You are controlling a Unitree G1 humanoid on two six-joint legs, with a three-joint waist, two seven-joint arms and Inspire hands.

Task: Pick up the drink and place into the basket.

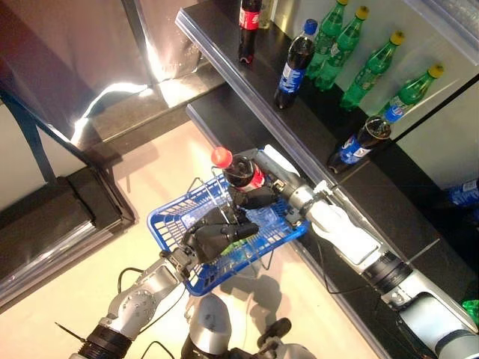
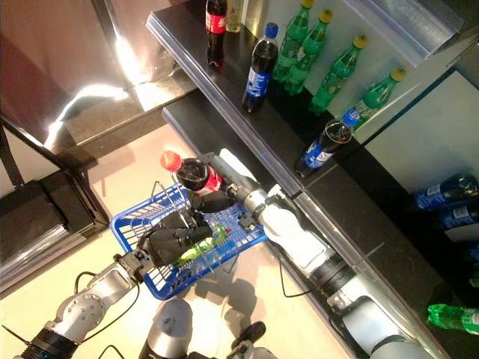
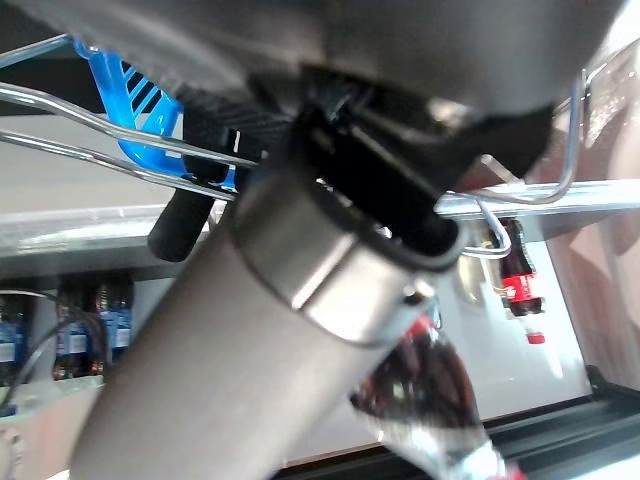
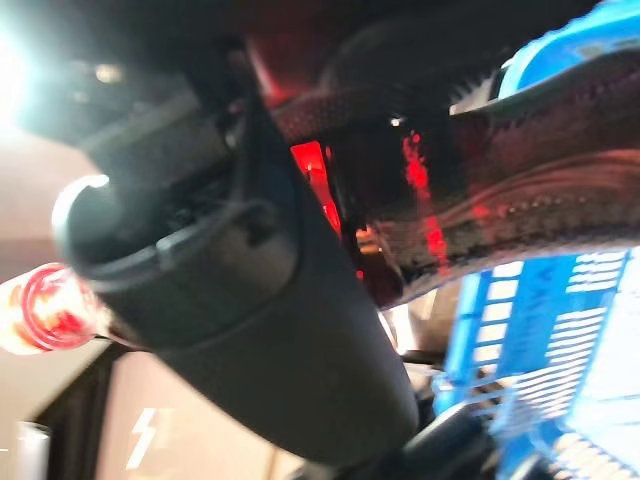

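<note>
Right hand held the cola bottle, fingers curled round its dark body near the red label; the right wrist view confirmed a closed grasp on it. Bottle was tilted, red cap pointing away from the shelf, and sat above the far rim of the blue basket, not yet inside.

Left hand was closed on the basket's wire handle, carrying the basket in the air over the floor between robot and shelf. Something green lay in the basket under the left hand, probably another bottle, but the hand covered most of it.

Other drinks stood on the black shelf: a second red-capped cola, a blue-capped cola and several green bottles, all well apart from the basket.

Step in hand, as judged: transport was nearly done and placement was beginning. The next move called for lowering the bottle past the rim and the raised wire handle into the free part of the basket, clear of the left hand, then relaxing the fingers only once the bottle rested on the basket floor. Risk: the cap could catch on the handle wire.
</note>
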